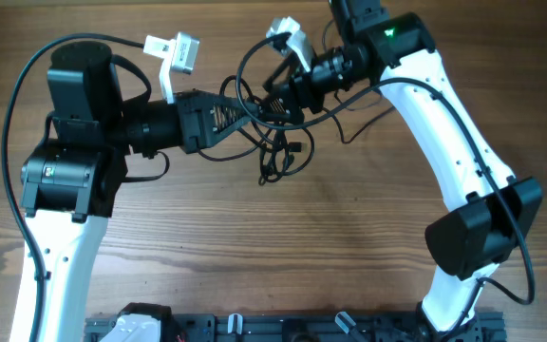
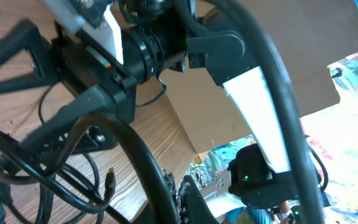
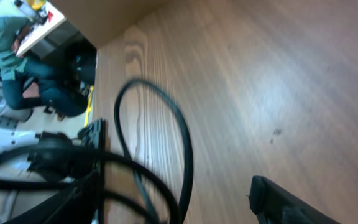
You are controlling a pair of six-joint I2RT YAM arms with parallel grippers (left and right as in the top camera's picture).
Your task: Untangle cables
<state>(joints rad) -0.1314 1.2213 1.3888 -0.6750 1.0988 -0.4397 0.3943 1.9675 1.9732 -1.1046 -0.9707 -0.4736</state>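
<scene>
Table (image 1: 349, 247): brown wood, matte, with a streaked grain.
Left arm (image 1: 65, 237): white link and black joints, entering from the left with the forearm level and pointing right.
Left gripper (image 1: 253, 118): jaws closed at the clump's left edge, with strands crossing its tip. Cannot tell whether one is pinched.
Cables (image 1: 275, 152): thin, round black cords, slightly glossy, in a loose knotted clump mid-table between the two grippers. One wide loop arches toward the far edge, and a small plug end (image 2: 109, 180) hangs free.
Right arm (image 1: 454, 123): white and curved, reaching in from the right.
Right gripper (image 1: 275, 98): black fingers (image 3: 284, 202) wide apart, straddling a cord loop and not closed on it.
</scene>
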